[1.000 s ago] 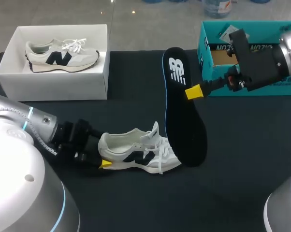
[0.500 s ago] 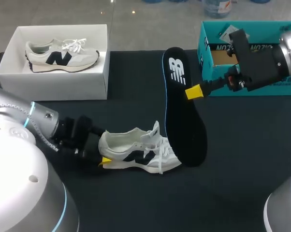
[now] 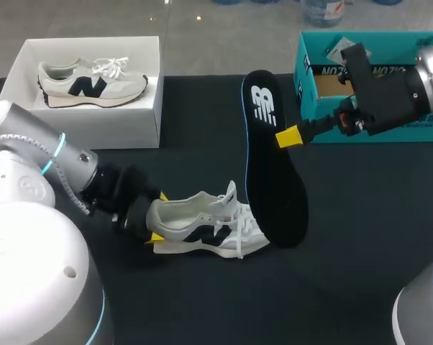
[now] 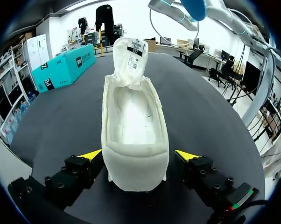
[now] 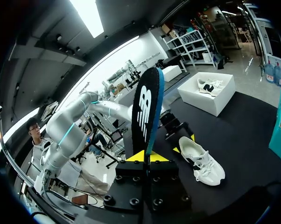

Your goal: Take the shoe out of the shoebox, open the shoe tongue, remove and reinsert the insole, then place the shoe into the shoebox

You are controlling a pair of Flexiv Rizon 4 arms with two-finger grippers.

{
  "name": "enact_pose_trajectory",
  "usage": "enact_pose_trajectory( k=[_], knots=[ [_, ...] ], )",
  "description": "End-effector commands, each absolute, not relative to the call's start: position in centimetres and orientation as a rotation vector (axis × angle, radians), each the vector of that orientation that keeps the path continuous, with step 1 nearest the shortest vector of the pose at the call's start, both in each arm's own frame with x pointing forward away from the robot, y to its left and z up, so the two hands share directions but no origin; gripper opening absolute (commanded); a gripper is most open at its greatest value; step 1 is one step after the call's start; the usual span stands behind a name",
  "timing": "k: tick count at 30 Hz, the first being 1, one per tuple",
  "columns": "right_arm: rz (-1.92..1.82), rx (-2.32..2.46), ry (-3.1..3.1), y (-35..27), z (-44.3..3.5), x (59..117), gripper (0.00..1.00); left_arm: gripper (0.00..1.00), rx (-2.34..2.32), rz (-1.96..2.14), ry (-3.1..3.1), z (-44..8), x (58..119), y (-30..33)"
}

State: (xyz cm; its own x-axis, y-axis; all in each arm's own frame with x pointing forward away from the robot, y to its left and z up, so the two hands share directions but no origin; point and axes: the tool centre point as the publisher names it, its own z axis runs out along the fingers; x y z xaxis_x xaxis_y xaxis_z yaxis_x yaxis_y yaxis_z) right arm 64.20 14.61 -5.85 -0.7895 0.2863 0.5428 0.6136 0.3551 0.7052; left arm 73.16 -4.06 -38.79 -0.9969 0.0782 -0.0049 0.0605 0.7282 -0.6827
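Left arm (image 3: 78,169) shifted, jaws straddling shoe (image 3: 198,231) heel

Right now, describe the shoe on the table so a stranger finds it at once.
On the black table, look in front of the white shoebox. The shoe stands there, its heel between the fingers of the left gripper. Unlike its twin in the box, it sits on the tabletop with tongue raised and its insole out.
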Motion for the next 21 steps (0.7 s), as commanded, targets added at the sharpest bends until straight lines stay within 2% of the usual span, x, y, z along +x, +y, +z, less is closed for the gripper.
enact_pose_trajectory(
  k=[1, 21],
  knots=[
    [-1.406, -0.796, -2.297, 14.8, -5.9, 64.3, 0.0, 1.0, -0.121, 0.941, -2.999, -37.3, 72.9, -4.3],
    [-1.406, -0.796, -2.297, 14.8, -5.9, 64.3, 0.0, 1.0, -0.138, 0.264, -3.172, -35.5, 73.1, -4.5]
  ],
)
